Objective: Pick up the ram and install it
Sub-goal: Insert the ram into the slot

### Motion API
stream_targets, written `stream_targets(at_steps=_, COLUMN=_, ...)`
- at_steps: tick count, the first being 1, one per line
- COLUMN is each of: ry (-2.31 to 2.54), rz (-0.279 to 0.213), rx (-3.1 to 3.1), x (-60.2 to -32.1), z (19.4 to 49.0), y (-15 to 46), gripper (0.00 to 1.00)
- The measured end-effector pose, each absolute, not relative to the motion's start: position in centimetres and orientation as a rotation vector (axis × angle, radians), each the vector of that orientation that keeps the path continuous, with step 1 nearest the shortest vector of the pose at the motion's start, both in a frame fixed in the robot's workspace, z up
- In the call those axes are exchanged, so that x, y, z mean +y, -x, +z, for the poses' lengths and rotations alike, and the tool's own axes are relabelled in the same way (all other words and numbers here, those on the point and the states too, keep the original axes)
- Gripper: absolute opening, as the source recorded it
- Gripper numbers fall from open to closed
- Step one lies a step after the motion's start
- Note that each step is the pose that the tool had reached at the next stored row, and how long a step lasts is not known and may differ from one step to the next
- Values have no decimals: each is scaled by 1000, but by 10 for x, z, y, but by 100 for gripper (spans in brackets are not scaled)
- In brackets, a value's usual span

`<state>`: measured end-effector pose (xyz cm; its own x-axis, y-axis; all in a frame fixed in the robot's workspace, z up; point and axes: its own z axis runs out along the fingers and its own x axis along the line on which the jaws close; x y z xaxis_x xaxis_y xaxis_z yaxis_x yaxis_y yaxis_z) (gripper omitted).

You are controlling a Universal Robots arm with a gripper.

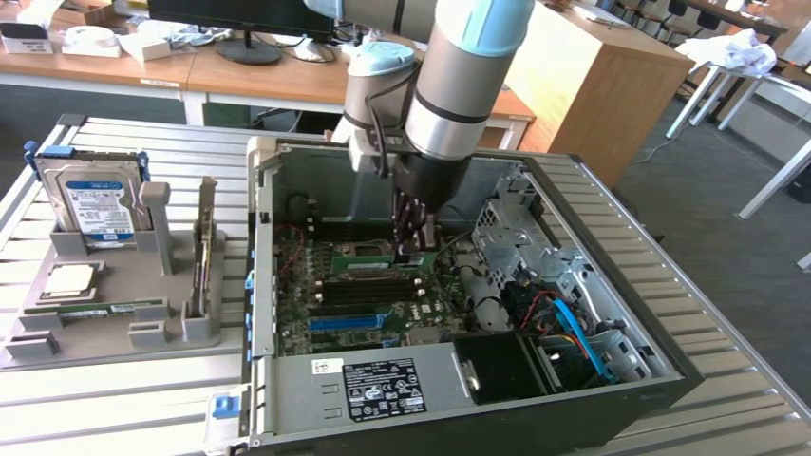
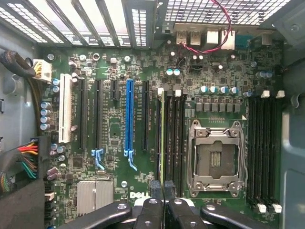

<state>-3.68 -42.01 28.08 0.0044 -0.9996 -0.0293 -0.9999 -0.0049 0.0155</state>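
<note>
Gripper [image 2: 162,187] clamped on the thin green ram stick [image 2: 162,136], we have it at the black memory slots [image 2: 178,138] (picked up, seating unconfirmed).

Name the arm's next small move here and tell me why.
Probably ease straight down a little. The end effector looks shut on the ram, which runs edge-on in line with the memory slots beside the CPU socket, low over the motherboard. Whether it is seated I cannot tell, so a gentle press seems right.
</note>
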Motion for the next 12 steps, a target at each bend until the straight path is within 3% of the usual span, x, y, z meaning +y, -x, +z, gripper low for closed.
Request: stream_targets(at_steps=12, ry=2219, rz=50, rx=2209, x=-420, z=271, y=37, gripper=12)
